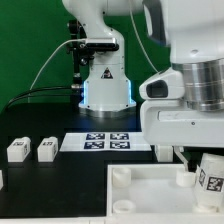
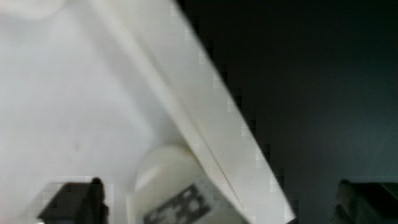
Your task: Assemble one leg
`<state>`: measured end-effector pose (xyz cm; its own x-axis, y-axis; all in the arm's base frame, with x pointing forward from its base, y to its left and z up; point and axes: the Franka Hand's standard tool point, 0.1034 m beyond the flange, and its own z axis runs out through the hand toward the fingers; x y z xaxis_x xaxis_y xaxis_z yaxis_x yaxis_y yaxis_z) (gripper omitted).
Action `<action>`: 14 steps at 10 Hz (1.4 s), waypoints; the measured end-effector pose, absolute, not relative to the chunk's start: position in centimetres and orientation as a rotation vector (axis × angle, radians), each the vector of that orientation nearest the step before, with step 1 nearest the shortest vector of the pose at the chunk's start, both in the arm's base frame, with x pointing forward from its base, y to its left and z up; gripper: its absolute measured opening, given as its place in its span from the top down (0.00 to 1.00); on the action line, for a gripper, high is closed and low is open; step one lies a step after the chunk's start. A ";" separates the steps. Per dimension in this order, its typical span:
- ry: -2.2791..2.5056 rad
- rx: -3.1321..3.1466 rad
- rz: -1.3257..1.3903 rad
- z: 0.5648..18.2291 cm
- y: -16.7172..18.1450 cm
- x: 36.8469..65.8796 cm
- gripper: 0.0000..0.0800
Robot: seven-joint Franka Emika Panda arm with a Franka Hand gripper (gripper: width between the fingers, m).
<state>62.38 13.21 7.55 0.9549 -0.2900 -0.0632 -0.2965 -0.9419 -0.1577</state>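
Observation:
A leg (image 1: 211,172), a stubby white block with a black-and-white tag, stands tilted at the near right corner of the large white panel (image 1: 150,200). My gripper (image 1: 192,155) hangs just above it. In the wrist view the leg (image 2: 173,195) sits between my fingers (image 2: 71,202), which stand wide apart with a gap on both sides of it. The gripper (image 2: 222,205) is open. The panel (image 2: 71,90) fills much of that view, next to dark table. Two more legs (image 1: 17,149) (image 1: 47,149) lie at the exterior view's left.
The marker board (image 1: 108,141) lies mid-table in front of the robot base (image 1: 105,85). Part of another white piece (image 1: 2,178) shows at the exterior view's left edge. The panel has round corner sockets (image 1: 121,175).

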 end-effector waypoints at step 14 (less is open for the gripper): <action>1.994 -2.048 0.206 7.2 12.2 62.9 0.63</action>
<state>62.87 12.23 7.18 0.0400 -0.9561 -0.2903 -0.9953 -0.0123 -0.0966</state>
